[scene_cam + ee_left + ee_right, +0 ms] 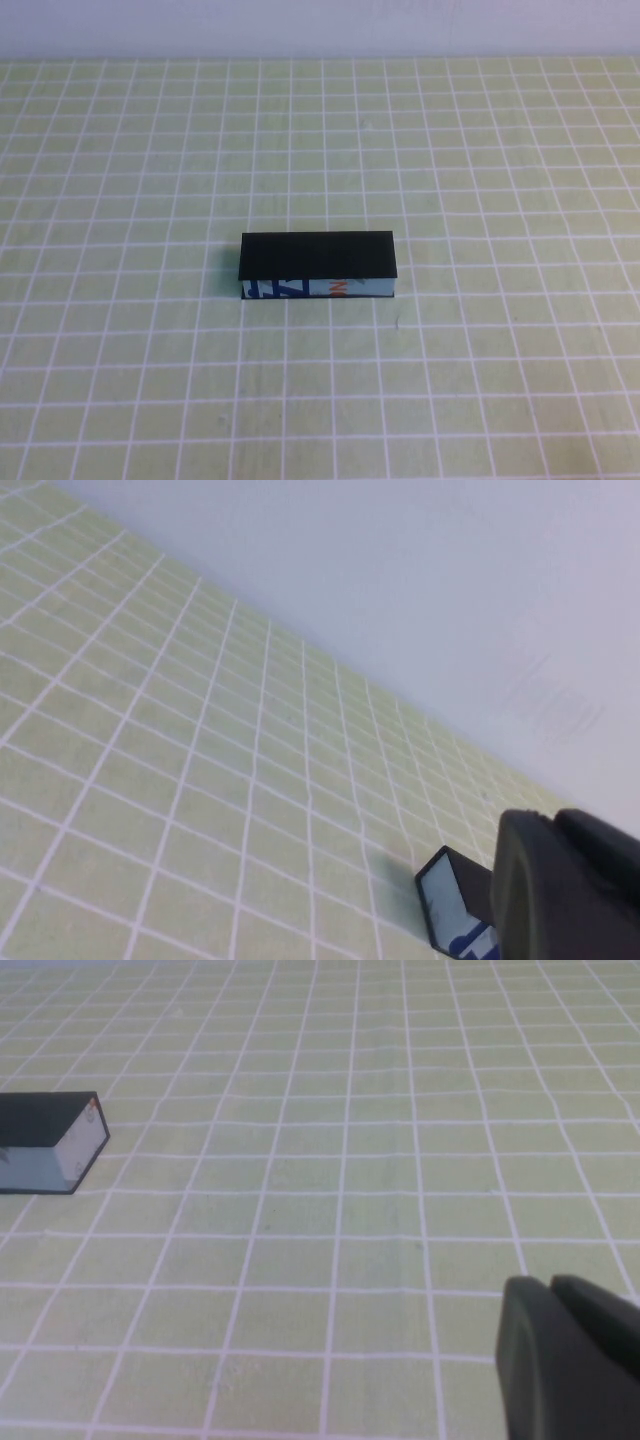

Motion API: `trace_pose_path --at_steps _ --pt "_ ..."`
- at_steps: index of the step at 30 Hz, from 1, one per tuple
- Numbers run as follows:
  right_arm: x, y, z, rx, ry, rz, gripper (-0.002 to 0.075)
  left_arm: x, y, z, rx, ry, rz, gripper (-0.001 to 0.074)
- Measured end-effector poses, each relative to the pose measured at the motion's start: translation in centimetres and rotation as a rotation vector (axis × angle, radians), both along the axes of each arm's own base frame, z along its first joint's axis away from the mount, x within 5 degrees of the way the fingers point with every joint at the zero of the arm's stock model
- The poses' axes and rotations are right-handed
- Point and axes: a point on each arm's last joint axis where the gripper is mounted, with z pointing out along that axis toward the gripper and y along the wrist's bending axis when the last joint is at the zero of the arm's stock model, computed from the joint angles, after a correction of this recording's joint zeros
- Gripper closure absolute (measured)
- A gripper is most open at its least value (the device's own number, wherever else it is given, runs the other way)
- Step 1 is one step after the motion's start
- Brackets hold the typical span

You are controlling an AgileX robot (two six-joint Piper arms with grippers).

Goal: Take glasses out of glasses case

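The glasses case (318,265) lies closed in the middle of the table, black lid on top and the light-blue printed side facing me. The glasses are hidden; none show outside the case. Neither arm shows in the high view. In the left wrist view my left gripper (553,822) is shut and empty, held off the table with one end of the case (445,895) just beyond it. In the right wrist view my right gripper (548,1285) is shut and empty above the mat, well away from the case (50,1140).
A yellow-green mat with a white grid (480,150) covers the whole table. A plain pale wall (320,25) runs along the far edge. Nothing else stands on the mat.
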Motion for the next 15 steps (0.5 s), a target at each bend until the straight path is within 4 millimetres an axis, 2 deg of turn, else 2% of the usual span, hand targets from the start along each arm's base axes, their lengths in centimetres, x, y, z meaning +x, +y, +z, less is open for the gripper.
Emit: trace_pose_path --at_steps 6,10,15 --pt "0.0 0.0 0.0 0.000 0.000 0.000 0.0743 0.0 -0.6 0.6 -0.017 0.070 -0.063 0.0739" --pt "0.0 0.0 0.0 0.000 0.000 0.000 0.0743 0.6 -1.6 4.2 0.082 0.197 -0.189 0.0739" --pt "0.0 0.0 0.0 0.000 0.000 0.000 0.0743 3.7 -2.8 8.1 0.269 0.400 -0.379 0.0739"
